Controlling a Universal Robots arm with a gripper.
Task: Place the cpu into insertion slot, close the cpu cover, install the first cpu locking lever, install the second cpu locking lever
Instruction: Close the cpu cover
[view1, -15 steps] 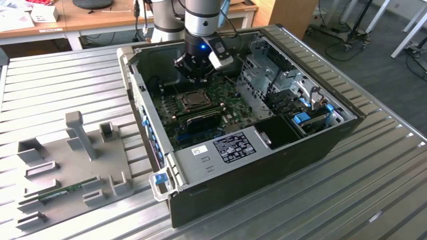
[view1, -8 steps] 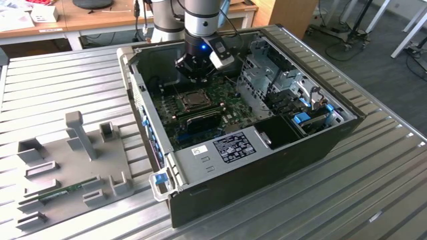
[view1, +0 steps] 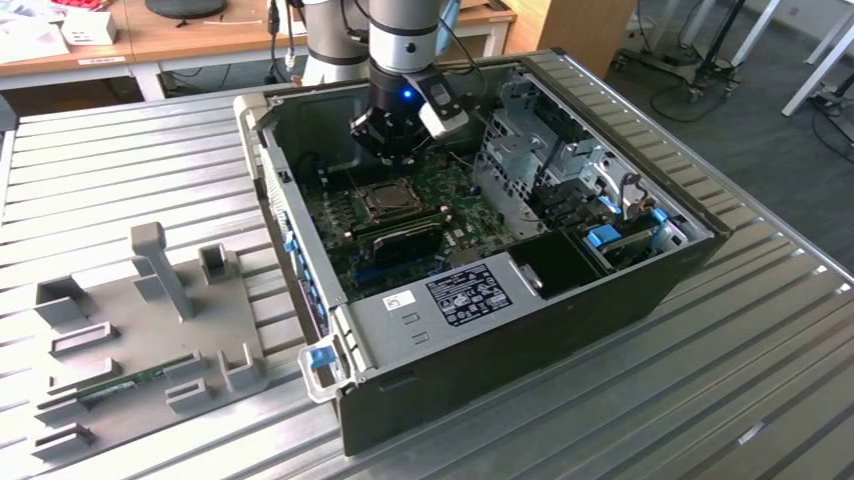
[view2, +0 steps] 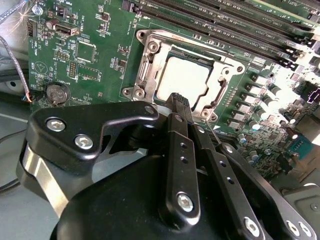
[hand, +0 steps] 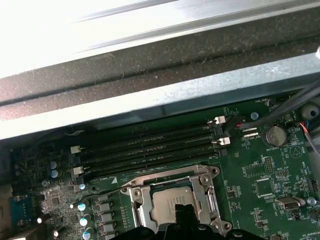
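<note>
The cpu (view2: 184, 80) lies flat in the insertion slot (view2: 176, 51) of the green motherboard, silver top up. The cpu cover (view2: 148, 75) rests down around it, and the chip shows through its window. My gripper (view2: 180, 101) hovers just above the socket's edge, its black fingers (view2: 178, 150) shut together with nothing between them. A thin metal locking lever (view2: 214, 131) runs past the fingertips beside the socket. In the first wrist view the cpu (hand: 169, 201), the cover (hand: 134, 206) and the gripper (hand: 182, 214) appear again. In the exterior view the gripper (view1: 391, 152) hangs inside the open case over the socket (view1: 387, 200).
Long black memory slots (hand: 150, 147) run beside the socket. The case wall (hand: 160, 95) rises close behind them. A metal drive cage (view1: 547, 170) stands at the exterior view's right. A grey fixture plate (view1: 134, 330) lies on the ribbed table at the exterior view's left.
</note>
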